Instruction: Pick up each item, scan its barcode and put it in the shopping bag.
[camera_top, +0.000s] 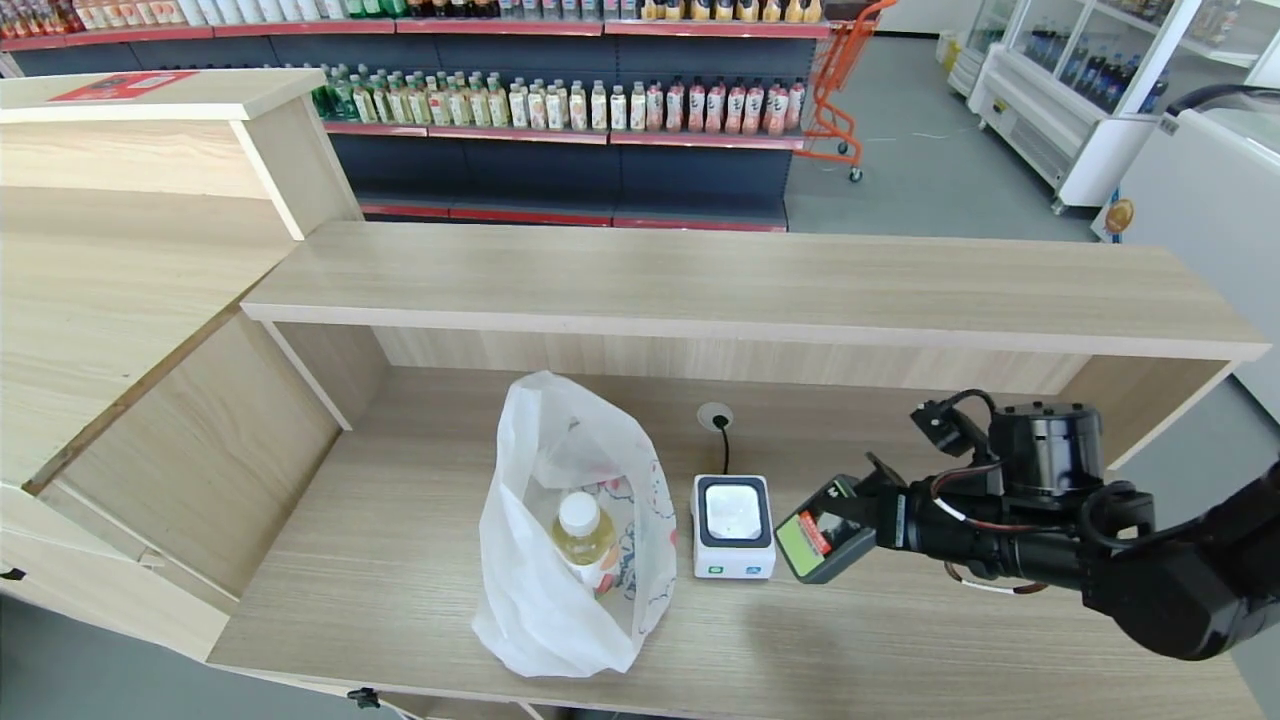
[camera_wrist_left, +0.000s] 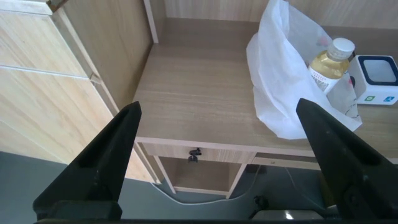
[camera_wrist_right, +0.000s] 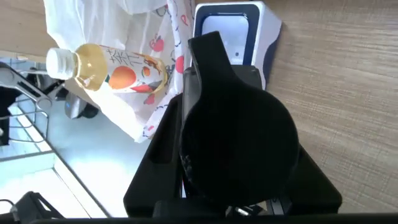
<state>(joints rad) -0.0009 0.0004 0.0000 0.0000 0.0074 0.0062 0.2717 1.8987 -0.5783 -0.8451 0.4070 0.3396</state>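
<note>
right pincer (camera_top: 868, 515) pinching a dark pack (camera_top: 815, 545) by one end; pack is in the air just beside the scanner (camera_top: 733, 520), on the side away from the shopping bag (camera_top: 530, 600), tilted with its green face up and toward the scanner; not touching it

handling, my read: small, probably light; edges look straight so likely stiff enough for a firm pinch; surface looks glossy, so some slip risk if rotated fast; end grip leaves the faces free for the scanner window, which is what you want; can't tell which face carries the barcode

print: pack shows a green panel with a red patch; text too small to make out; bottle (camera_top: 583, 535) standing in the bag has a white cap, pale yellow contents, label with orange fruit artwork; characters on it not legible; bag is thin white film with red fruit and heart motifs, floppy, mouth open upward; drop from above rather than push in from the side

left pincer (camera_wrist_left: 217, 168) spread, nothing between its fingers; sits off the front edge of the counter (camera_top: 400, 600), near the bag's side
</note>
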